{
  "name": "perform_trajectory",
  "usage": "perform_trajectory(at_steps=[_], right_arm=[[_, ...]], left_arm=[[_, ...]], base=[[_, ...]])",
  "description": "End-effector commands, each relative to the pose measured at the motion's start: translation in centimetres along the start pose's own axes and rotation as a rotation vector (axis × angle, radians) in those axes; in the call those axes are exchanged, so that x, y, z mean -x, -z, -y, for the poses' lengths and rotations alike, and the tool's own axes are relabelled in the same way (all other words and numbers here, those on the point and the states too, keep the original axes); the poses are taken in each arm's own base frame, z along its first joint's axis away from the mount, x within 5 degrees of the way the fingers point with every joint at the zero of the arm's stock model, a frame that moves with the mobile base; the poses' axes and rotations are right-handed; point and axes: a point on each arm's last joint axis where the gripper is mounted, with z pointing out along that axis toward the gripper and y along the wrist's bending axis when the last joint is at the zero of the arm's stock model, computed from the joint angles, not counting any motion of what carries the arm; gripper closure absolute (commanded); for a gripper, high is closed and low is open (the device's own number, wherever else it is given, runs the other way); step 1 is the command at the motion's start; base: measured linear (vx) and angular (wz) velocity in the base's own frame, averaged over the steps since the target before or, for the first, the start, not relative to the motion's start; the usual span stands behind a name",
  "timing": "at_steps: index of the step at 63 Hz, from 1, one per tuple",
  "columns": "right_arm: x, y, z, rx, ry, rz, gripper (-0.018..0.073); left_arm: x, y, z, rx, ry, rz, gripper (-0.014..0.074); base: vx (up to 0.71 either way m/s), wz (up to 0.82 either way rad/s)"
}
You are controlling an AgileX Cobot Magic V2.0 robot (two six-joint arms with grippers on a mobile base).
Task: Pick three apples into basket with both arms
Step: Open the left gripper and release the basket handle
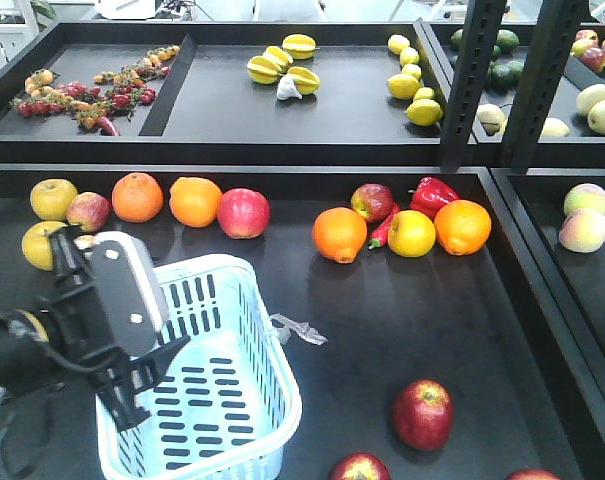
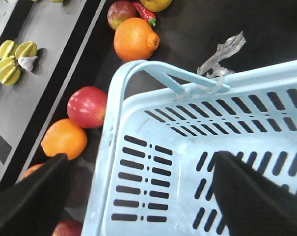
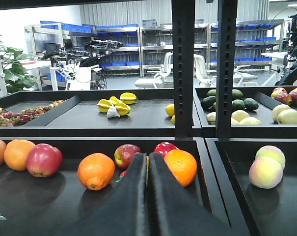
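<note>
**Front view.** The light blue slotted basket [image 1: 217, 290] stands at the lower left of the black table [image 1: 432, 320], and its interior is empty. A crumpled clear plastic scrap [image 1: 298, 329] trails from its right-hand side, tied at the hoop handle [image 2: 160, 73]. The left arm [image 1: 22, 350] enters from the left edge. The left tool [image 1: 157, 385] hangs over the basket's left wall.

**Left wrist view.** The left tool is released, with its fingers [image 2: 251, 196] spread wide. One finger is over the basket floor. The other is outside the back wall, above the table. Only the rim lies between them.

**Apples.** Apple A [image 1: 423, 413], dark red with a pale streak, lies on the table to the right of the basket and well apart from it. Apple B [image 1: 359, 468], below and to the left of A, is cut by the lower frame edge. Apple C [image 1: 532, 475], to the right of A, is cut by the same edge. None of the three touches the basket or a tool. A pinkish-red apple [image 1: 243, 212] sits in the back row just beside an orange [image 1: 195, 200].

**Right wrist view.** The right tool [image 3: 148, 156] is clenched, its fingers pressed together with a hairline gap and grasping nothing. It is aimed at the back row of fruit, between a second orange [image 3: 95, 170] and a third orange [image 3: 180, 166].
</note>
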Motion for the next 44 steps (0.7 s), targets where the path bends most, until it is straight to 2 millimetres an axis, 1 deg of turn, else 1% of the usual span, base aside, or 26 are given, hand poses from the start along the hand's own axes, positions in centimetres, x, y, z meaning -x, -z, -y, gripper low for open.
perform_trajectory(at_steps=[1,5,12,18,29,37,44], right_arm=[[0.2,0.0,0.0,0.001,0.01,0.063,0.0568],[0.2,0.0,0.0,0.001,0.01,0.063,0.0568],[0.2,0.0,0.0,0.001,0.01,0.063,0.0568],[0.2,0.0,0.0,0.001,0.01,0.063,0.0568],[0.2,0.0,0.0,0.001,0.01,0.063,0.0568],[0.2,0.0,0.0,0.001,0.01,0.063,0.0568],[0.2,0.0,0.0,0.001,0.01,0.063,0.0568]], left_arm=[[1.5,2.5,-1.2,0.07,0.088,0.102,0.0024],[1.7,3.9,-1.3,0.073,0.144,0.125,0.0024],[2.0,6.6,-1.3,0.066,0.304,0.175,0.0024],[1.7,8.4,-1.4,0.07,0.429,0.186,0.0024],[-0.2,10.4,-2.3,0.173,0.536,0.098,0.0024],[-1.6,11.6,-3.1,0.281,0.682,0.046,0.0024],[-2.3,12.8,-3.2,0.347,0.778,0.023,0.0024]], base=[[0.0,0.0],[0.0,0.0],[0.0,0.0],[0.0,0.0],[0.0,0.0],[0.0,0.0],[0.0,0.0]])
